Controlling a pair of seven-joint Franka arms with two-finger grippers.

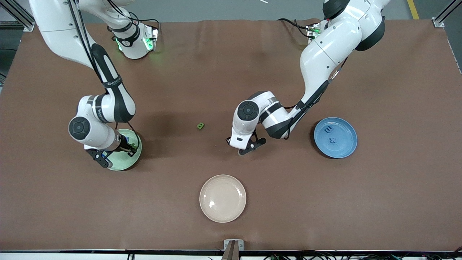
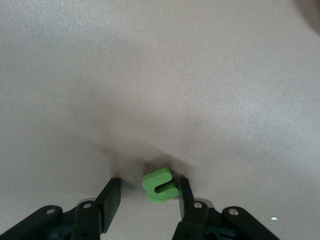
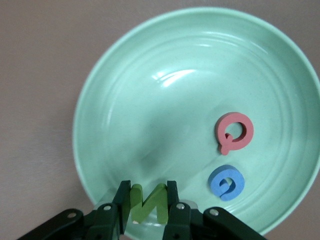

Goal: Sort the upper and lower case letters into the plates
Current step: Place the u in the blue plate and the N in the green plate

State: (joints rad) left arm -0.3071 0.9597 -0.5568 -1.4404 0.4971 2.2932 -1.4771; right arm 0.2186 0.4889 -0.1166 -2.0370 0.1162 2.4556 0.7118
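Green letter N (image 3: 148, 204), clamped in your right pincer (image 3: 148, 200) over the pale green plate (image 3: 125, 125), may bounce out when dropped; your left pincer (image 2: 150, 197), part-open around the small green letter (image 2: 160, 186) on the tabletop (image 2: 150, 75), may nudge it aside.

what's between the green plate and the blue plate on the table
Front view: a small green letter and the left gripper lie between the green plate and blue plate.

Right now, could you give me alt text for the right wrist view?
The right end effector holds a green letter N over a pale green plate. A red Q and a blue letter lie in the plate.
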